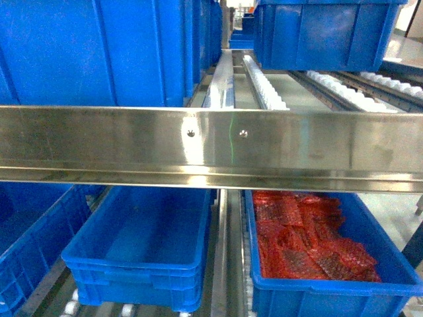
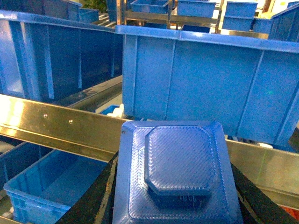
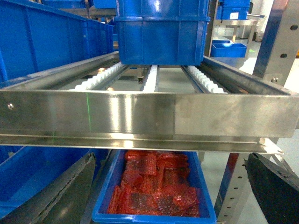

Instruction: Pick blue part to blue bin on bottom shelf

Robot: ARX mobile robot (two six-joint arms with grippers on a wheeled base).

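Note:
The blue part (image 2: 180, 186), a dark-blue blocky piece with a raised square top, fills the lower middle of the left wrist view. My left gripper (image 2: 173, 163) is shut on it, with a black finger (image 2: 93, 200) on each side. The part hangs in front of the steel rail (image 2: 56, 123), up and to the right of the empty blue bin (image 2: 42, 186). That blue bin (image 1: 139, 251) stands on the bottom shelf (image 1: 225, 264), left of centre in the head view. My right gripper (image 3: 170, 157) is open and holds nothing. Neither gripper shows in the head view.
A like blue crate heaped with red packets (image 1: 310, 244) (image 3: 154, 186) stands right of the empty bin. A wide steel crossbar (image 1: 211, 145) spans the rack above both. Large blue bins (image 1: 92, 46) (image 1: 324, 33) sit on the upper roller tracks. A steel upright (image 3: 275, 42) stands at right.

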